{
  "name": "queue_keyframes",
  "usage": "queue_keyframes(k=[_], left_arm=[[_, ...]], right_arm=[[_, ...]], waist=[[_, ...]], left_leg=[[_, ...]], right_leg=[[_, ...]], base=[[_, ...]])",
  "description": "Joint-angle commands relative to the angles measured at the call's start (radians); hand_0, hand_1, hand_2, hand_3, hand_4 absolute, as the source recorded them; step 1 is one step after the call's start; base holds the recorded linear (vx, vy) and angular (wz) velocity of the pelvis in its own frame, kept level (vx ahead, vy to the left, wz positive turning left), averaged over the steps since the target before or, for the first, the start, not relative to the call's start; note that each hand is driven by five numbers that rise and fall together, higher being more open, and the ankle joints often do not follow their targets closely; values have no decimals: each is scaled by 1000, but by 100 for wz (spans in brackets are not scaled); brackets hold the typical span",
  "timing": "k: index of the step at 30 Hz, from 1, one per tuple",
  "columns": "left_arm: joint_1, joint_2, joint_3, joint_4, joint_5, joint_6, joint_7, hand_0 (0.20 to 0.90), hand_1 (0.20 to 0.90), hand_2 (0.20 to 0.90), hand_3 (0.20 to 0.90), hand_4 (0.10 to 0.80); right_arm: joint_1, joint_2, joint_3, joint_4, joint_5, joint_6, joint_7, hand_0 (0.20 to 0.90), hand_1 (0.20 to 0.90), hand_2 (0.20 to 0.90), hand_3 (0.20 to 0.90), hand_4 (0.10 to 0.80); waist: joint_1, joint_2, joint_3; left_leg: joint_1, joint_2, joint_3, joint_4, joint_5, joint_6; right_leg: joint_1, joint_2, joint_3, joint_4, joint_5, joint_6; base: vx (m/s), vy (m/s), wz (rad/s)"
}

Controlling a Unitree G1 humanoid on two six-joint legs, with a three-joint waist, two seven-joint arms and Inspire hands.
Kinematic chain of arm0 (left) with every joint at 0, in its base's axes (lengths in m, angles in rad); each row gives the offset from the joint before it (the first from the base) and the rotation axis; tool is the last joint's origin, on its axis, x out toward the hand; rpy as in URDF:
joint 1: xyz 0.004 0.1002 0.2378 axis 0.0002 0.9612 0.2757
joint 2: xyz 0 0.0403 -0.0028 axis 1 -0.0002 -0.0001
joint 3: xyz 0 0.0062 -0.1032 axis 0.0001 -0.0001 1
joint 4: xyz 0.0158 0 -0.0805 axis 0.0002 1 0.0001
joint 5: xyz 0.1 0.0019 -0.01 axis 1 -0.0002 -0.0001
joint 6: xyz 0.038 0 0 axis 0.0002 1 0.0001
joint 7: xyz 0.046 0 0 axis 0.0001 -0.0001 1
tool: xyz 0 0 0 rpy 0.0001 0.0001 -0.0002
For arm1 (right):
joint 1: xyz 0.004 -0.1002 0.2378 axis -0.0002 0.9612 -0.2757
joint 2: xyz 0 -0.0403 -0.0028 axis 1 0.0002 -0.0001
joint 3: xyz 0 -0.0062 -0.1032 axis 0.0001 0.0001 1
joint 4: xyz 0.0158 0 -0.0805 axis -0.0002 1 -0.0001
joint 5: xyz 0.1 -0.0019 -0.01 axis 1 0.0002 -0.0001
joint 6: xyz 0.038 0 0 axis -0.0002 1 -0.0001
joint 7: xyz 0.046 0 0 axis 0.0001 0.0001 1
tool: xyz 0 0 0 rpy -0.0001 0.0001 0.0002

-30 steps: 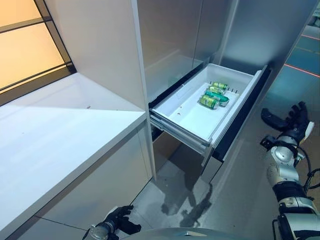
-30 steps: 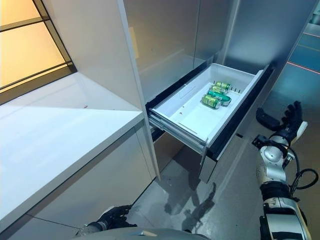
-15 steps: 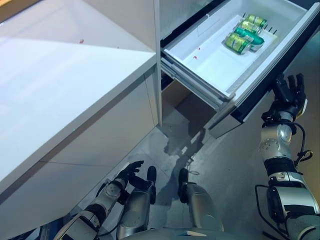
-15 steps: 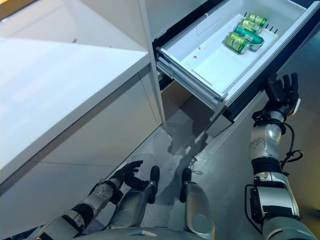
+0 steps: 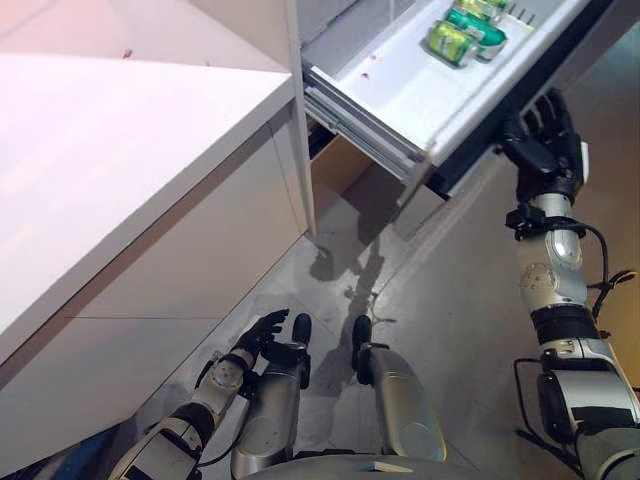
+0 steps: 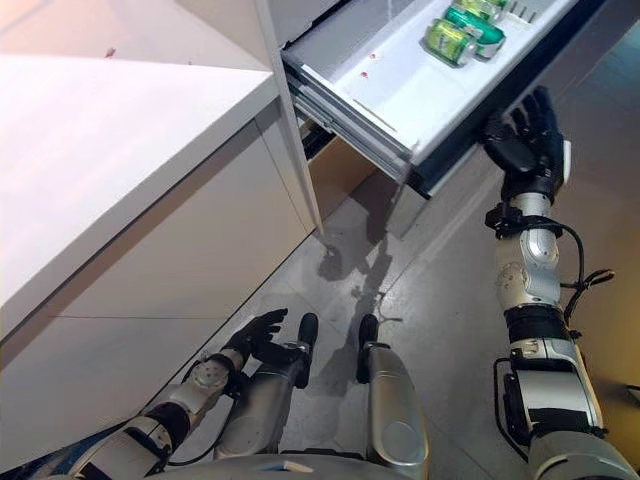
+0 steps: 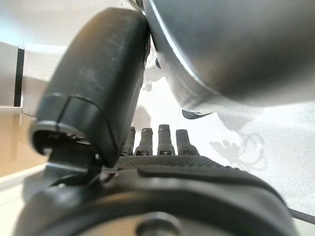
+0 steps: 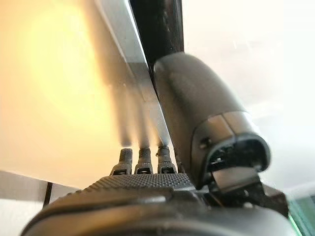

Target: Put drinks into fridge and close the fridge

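The green drink cans (image 5: pixel 462 30) already lie on their sides in the pulled-out white fridge drawer (image 5: pixel 400 95), grouped toward its far end, so in all likelihood only the closing is left. The right hand (image 5: pixel 545 145) is raised near the dark front panel (image 6: pixel 455 155) of the drawer, its fingers straight and spread, holding nothing; its own wrist view shows the fingertips (image 8: pixel 142 155) close to the panel face. The left hand (image 5: pixel 262 331) hangs low near the floor, fingers loosely extended and empty, taking no part.

To close the drawer well, the push should probably go straight along the runners (image 5: pixel 360 125), with the palm flat and near the middle of the panel, so the drawer does not skew and bind. A steady, unhurried shove would keep the cans from rolling or knocking the wall. The hand should follow the panel until it sits flush with the cabinet.

The cans carry some light print, but it is too small to read. No other writing shows on the drawer or the white bench (image 5: pixel 120 160) beside it.
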Motion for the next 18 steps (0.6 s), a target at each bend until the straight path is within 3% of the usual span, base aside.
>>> queue_keyframes(k=[1, 8, 18], left_arm=[[142, 41, -42, -45, 58, 11, -13, 900, 900, 900, 900, 800], [160, 64, -20, -45, 83, 31, -23, 900, 900, 900, 900, 800], [201, 71, 1, -32, 95, 34, -38, 900, 900, 900, 900, 800]], right_arm=[[-210, 50, 307, -281, -148, 11, 341, 900, 900, 900, 900, 800], [-181, 65, 325, -256, -188, 87, 328, 900, 900, 900, 900, 800], [-41, 78, 259, -144, -204, 45, 126, 900, 900, 900, 900, 800]], waist=[[104, -19, -80], [115, -22, -122], [92, -18, -178]], left_leg=[[41, -44, 16, 19, -63, 56], [124, -40, 12, -56, -51, 58], [233, -25, 32, -159, -39, 56]], right_leg=[[94, -22, 20, 34, -58, 7], [179, -33, 3, -31, -50, 22], [273, -27, 5, -119, -34, 37]], base=[[122, 27, 7], [119, 21, 21], [65, 5, 19]])
